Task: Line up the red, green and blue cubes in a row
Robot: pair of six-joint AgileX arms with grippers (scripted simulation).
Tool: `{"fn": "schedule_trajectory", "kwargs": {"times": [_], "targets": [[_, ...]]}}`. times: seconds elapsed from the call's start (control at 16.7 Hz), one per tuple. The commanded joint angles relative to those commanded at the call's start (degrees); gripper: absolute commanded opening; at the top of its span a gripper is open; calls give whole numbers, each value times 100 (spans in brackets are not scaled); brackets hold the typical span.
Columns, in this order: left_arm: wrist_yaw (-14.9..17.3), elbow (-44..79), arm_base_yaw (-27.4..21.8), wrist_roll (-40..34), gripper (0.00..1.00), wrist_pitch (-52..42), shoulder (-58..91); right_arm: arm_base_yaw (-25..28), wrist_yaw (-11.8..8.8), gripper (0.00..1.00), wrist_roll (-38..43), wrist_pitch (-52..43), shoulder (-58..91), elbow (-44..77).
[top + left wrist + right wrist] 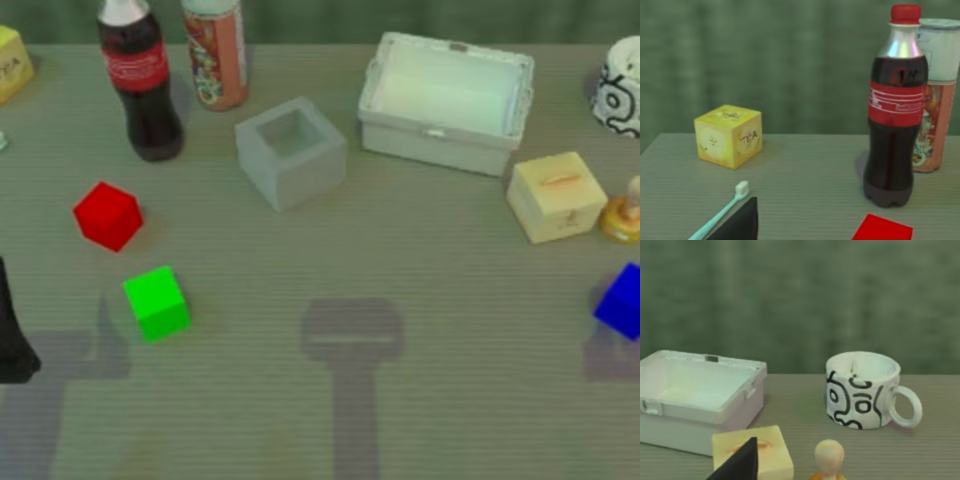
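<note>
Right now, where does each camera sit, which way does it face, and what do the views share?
Top: above the table, looking down on the red cube, green cube and blue cube; left arm at the left edge.
Left wrist: low, facing the cola bottle and tea box; dark pincer tip.
Right wrist: low, facing the mug and tray; pincer tip.
Shared: bottle, mug and tray also show from the top.

Left arm [14, 335] shows as plain matte black; each wrist view shows 1 black wedge-shaped finger

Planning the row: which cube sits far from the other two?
The blue cube, alone at the table's right edge; the red cube and green cube sit together at left.
</note>
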Motion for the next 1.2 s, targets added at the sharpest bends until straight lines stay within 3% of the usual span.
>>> {"fn": "schedule_trajectory", "kwargs": {"times": [0.3, 0.54, 1.2], "targets": [[12, 348, -30, 80, 100, -241, 350, 0, 0, 100, 0, 0, 0, 0], [19, 1622, -96, 345, 100, -1047, 1660, 0, 0, 100, 0, 0, 0, 0], [-10, 7156, -358, 1535, 100, -4668, 8549, 0, 0, 100, 0, 0, 0, 0]]}}
